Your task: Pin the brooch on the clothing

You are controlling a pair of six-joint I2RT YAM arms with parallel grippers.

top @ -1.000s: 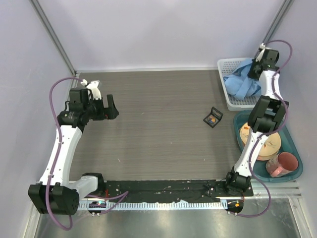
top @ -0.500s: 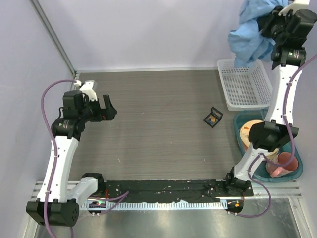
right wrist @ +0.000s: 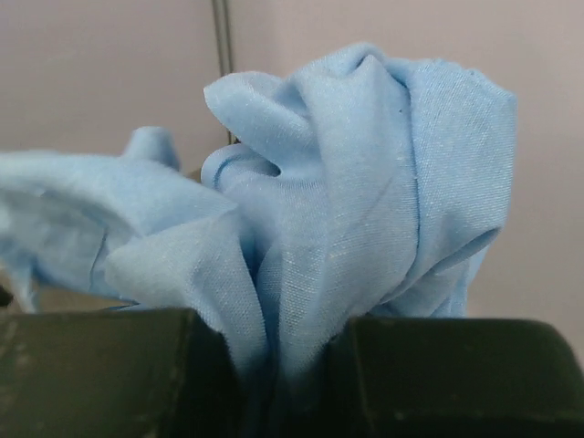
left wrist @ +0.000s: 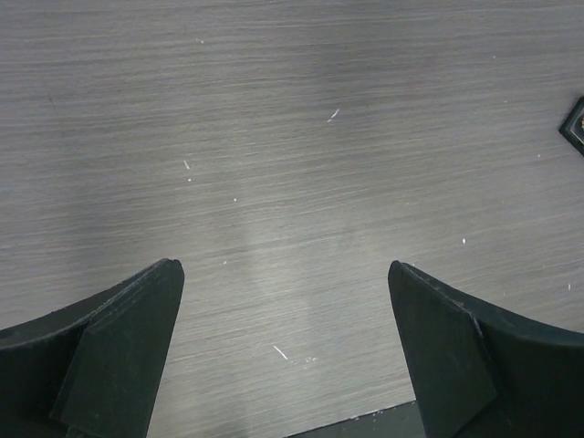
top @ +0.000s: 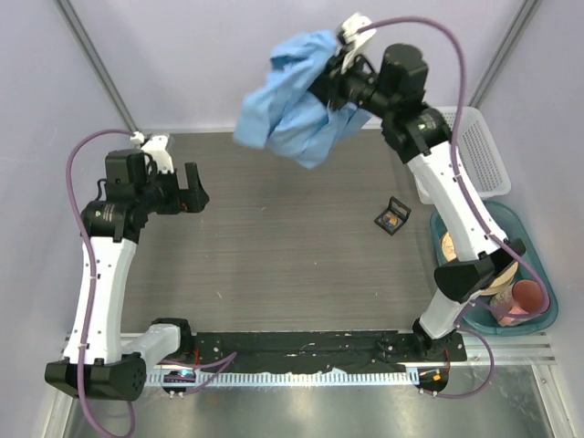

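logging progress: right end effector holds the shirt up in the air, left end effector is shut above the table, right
Not quite: the left end effector is open, not shut, its fingers wide apart above the table in the left wrist view. The right end effector does hold the shirt up in the air.

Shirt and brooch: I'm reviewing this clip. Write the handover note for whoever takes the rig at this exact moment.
Right gripper: jaws shut on the shirt, which hangs bunched in the air over the far side of the table.
Left gripper: jaws open, holding nothing, above bare table on the left.
Brooch: in the small black case on the table, right of centre, nothing touching it.
Done: shirt is out of the white basket.
Left: spread the shirt on the table, pick up the brooch, pin it on.
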